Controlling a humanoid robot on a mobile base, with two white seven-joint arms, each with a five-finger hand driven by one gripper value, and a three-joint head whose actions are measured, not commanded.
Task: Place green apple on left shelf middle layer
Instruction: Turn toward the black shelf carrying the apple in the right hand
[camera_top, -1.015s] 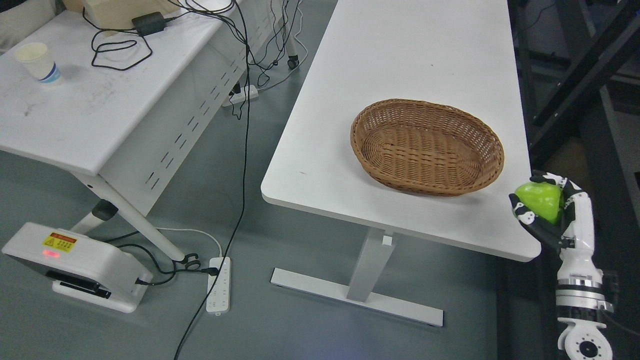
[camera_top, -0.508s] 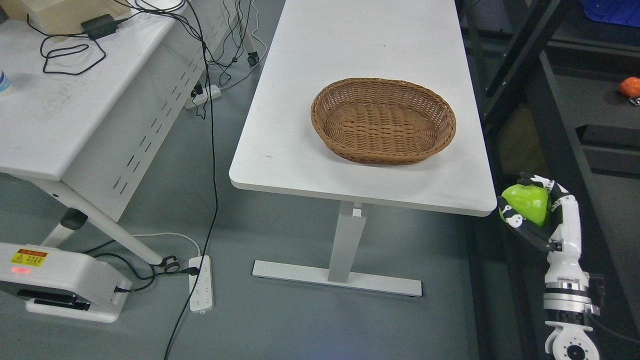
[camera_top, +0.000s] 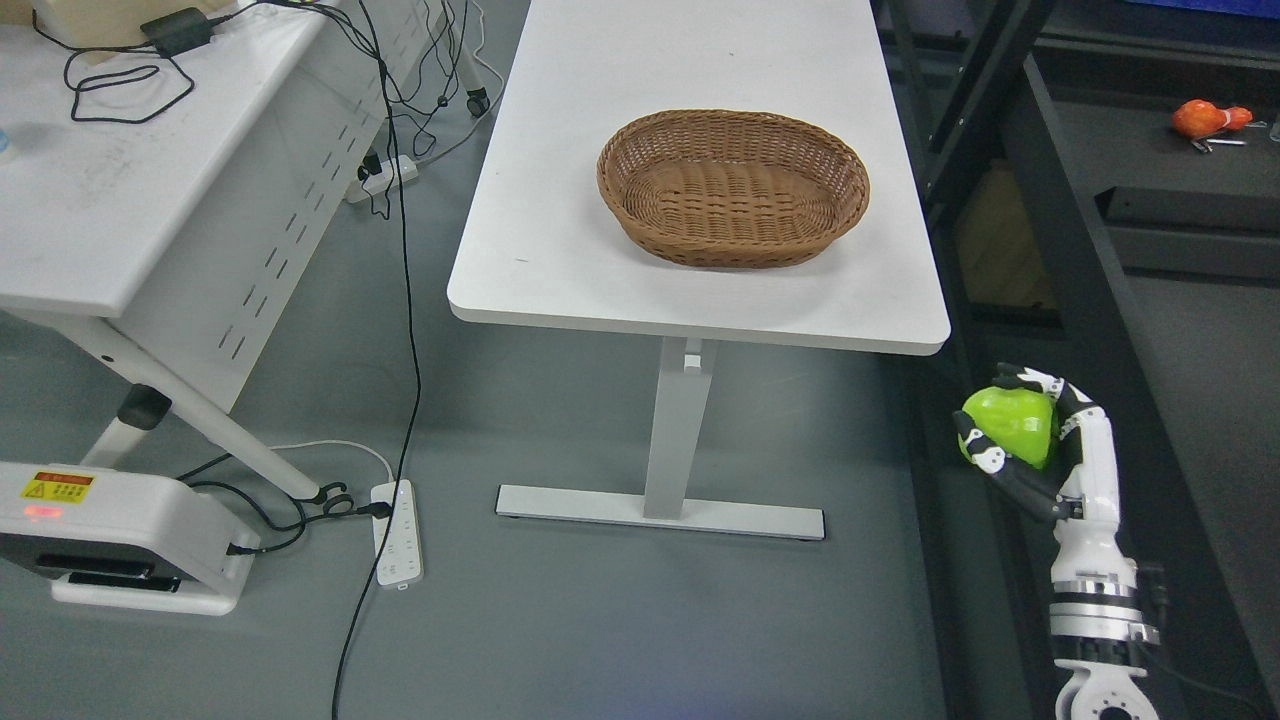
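Observation:
My right hand (camera_top: 1015, 440) rises from the lower right with its black-and-white fingers curled round a bright green apple (camera_top: 1010, 425). It holds the apple in the air beyond the white table's (camera_top: 560, 250) right front corner, beside the dark shelf frame (camera_top: 1050, 230) on the right. Part of the apple is hidden behind the fingers. My left arm does not show.
An empty brown wicker basket (camera_top: 733, 186) sits on the white table. An orange object (camera_top: 1205, 118) lies on a dark shelf surface at the upper right. A second white table (camera_top: 90, 230) with cables stands left; a power strip (camera_top: 395, 532) and a white device (camera_top: 110, 535) lie on the floor.
The whole view has shifted, so the camera turned right and the table and basket slid left in the picture. The apple stays in my right hand, lower in the picture now.

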